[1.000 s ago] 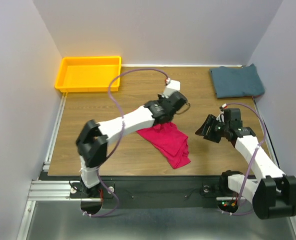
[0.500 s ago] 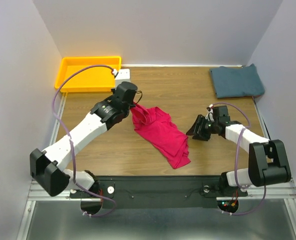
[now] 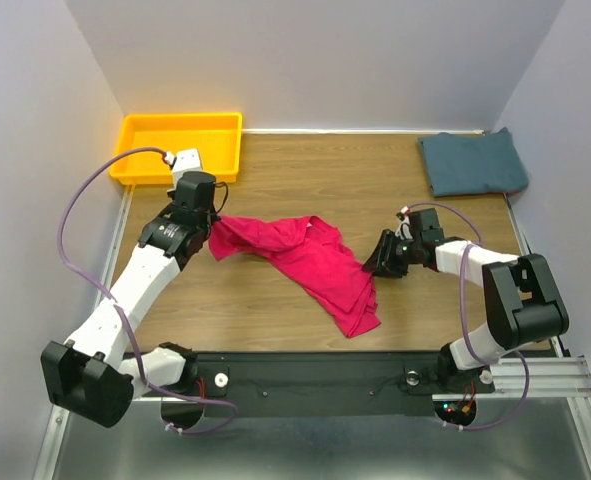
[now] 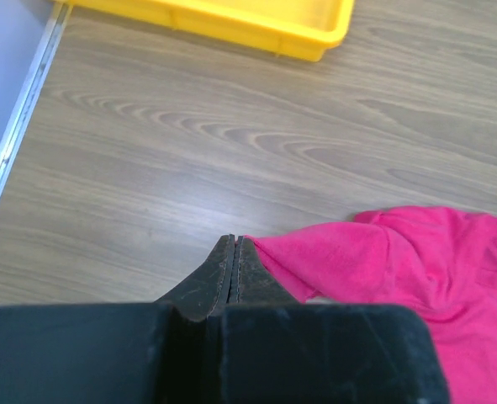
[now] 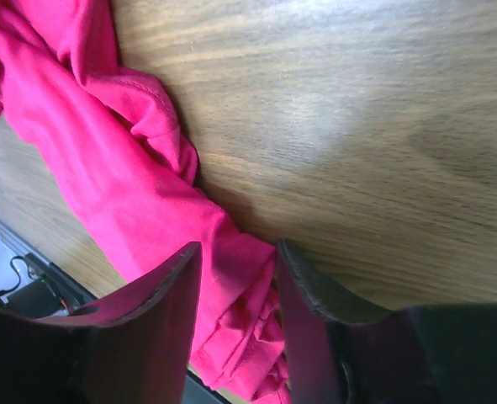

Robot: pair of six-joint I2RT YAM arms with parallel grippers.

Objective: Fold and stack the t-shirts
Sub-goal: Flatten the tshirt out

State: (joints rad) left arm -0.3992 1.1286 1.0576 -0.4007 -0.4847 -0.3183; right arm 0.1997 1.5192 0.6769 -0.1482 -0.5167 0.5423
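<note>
Two shirts lie on the wooden surface (image 3: 295, 195). The pink shirt (image 3: 315, 262) sprawls unfolded across the middle, drawn out in a long diagonal band, and the teal shirt (image 3: 472, 162) sits as a neat folded rectangle in the far right corner, well apart from it.

The left fingers (image 4: 232, 268) are pressed together on the pink shirt's left corner, and the cloth runs taut from their tips. The right fingers (image 5: 168, 295) stand apart at the shirt's right side, with a rumpled ridge of pink cloth between them, not pinched as far as the wrist view shows.

The step in hand looks like spreading the pink shirt flat before any fold. To do it well, the right fingers should catch only the outer hem, not the bunched layers beneath. Both sides should then pull gently outward and low over the wood, so the fabric settles without new creases.

The pink cloth is a soft, matte knit that slumps into rounded folds and will slide easily on the smooth, grained wood. The teal shirt looks thicker where it is layered, with soft edges. A yellow tray (image 3: 165, 180) of glossy rigid plastic sits at the far left corner, apart from both shirts.
</note>
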